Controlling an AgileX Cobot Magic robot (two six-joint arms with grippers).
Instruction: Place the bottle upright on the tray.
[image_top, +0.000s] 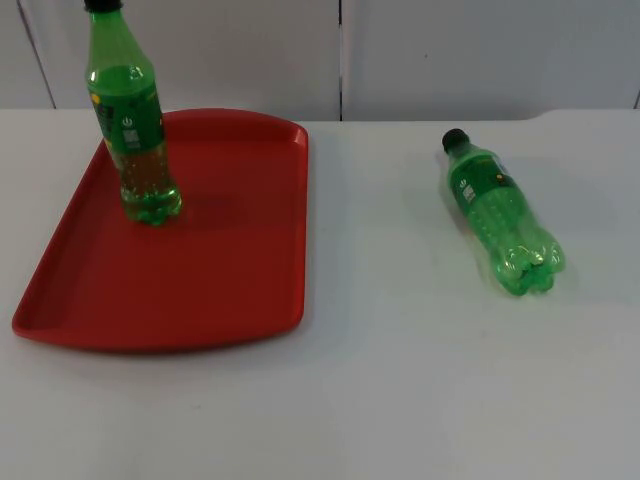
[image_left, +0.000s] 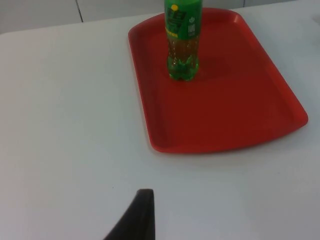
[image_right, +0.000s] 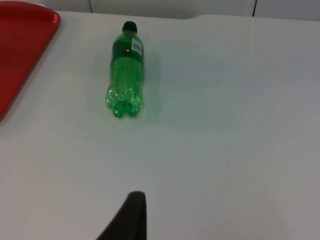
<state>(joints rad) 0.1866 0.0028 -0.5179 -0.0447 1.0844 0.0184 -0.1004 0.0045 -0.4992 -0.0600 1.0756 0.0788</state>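
Lying bottle (image_right: 125, 75) well apart from right tool (image_right: 131, 215).

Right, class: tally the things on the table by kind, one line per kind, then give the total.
Green bottles: 2 (standing bottle on the tray, lying bottle on the table)
Red tray: 1
Total: 3

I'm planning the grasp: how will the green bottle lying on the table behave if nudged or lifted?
The lying bottle rests on its round side on the white table, so a sideways nudge would likely roll it. It looks see-through and empty, probably light and squeezable. Its smooth plastic may slip; the upright bottle on the red tray suggests tall, tippy standing.
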